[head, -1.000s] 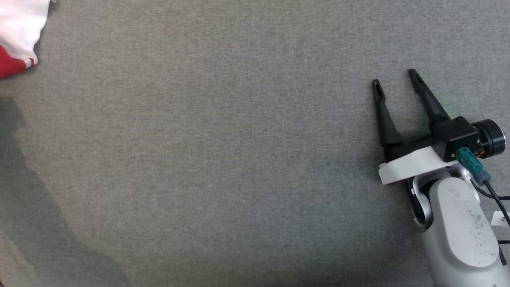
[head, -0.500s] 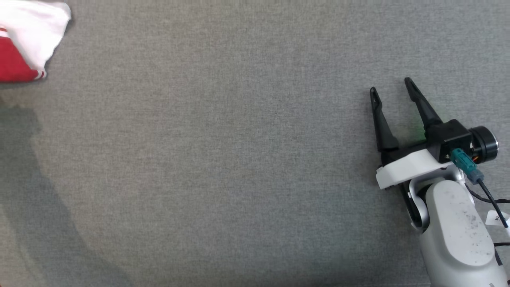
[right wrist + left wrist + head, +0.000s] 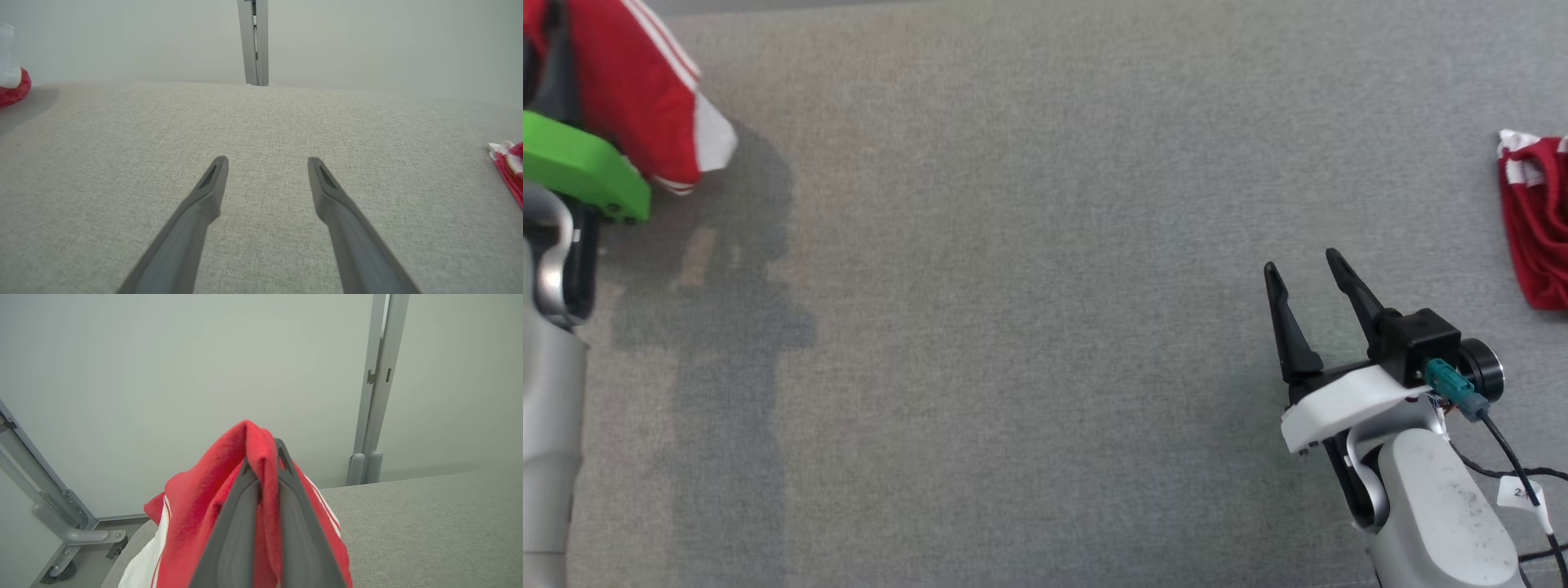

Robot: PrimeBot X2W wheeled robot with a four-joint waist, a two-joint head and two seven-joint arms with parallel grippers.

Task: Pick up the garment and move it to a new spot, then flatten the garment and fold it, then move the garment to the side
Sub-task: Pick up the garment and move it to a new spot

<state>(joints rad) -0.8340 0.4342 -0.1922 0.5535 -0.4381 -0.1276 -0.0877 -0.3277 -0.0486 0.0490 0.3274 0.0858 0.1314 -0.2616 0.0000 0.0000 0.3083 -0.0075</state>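
While the left gripper (image 3: 263, 455), clamped on the garment (image 3: 633, 86), holds it far left, the table's (image 3: 1013, 327) middle lies rightward (right gripper (image 3: 1301, 263) spread wide, empty).

You are working in bright, soft, even light. In the head view a soft-edged shadow (image 3: 727, 343) is falling down the left of the frame, below the garment (image 3: 637, 90), on the grey table (image 3: 1045, 327). In the right wrist view the table's far edge is bowing, and the bottom centre of both wrist views is blurring.
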